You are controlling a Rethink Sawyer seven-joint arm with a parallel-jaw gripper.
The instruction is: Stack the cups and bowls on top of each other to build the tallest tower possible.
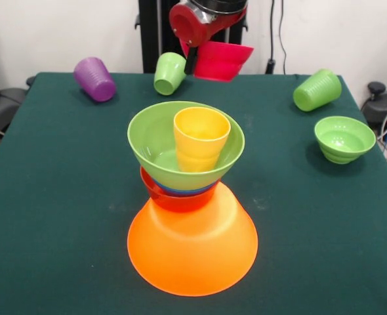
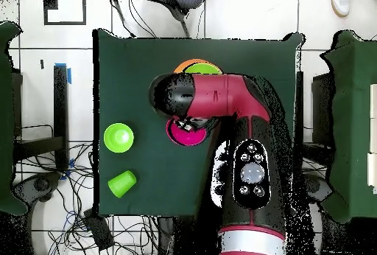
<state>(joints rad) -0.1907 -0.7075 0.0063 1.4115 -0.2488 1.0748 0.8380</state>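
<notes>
The tower stands mid-table: the huge orange bowl (image 1: pixel 192 246) upside down as base, then the red-orange bowl (image 1: pixel 174 199), a sliver of the blue bowl (image 1: pixel 180 191), the large light green bowl (image 1: pixel 155 139) and the yellow cup (image 1: pixel 200 138) upright inside it. My gripper (image 1: pixel 195 64) is shut on the pink bowl (image 1: pixel 221 60) and holds it tilted in the air behind the tower. In the overhead view the arm covers the tower; the pink bowl (image 2: pixel 188 134) shows under the gripper (image 2: pixel 188 124). The purple cup (image 1: pixel 95 79) and two light green cups (image 1: pixel 169 72) (image 1: pixel 317 90) lie on their sides.
A small green bowl (image 1: pixel 344 138) stands upright at the right side, but at the left in the overhead view (image 2: pixel 118 137), with a light green cup (image 2: pixel 122 183) near it. The robot's pedestal (image 1: pixel 157 33) stands behind the table's far edge.
</notes>
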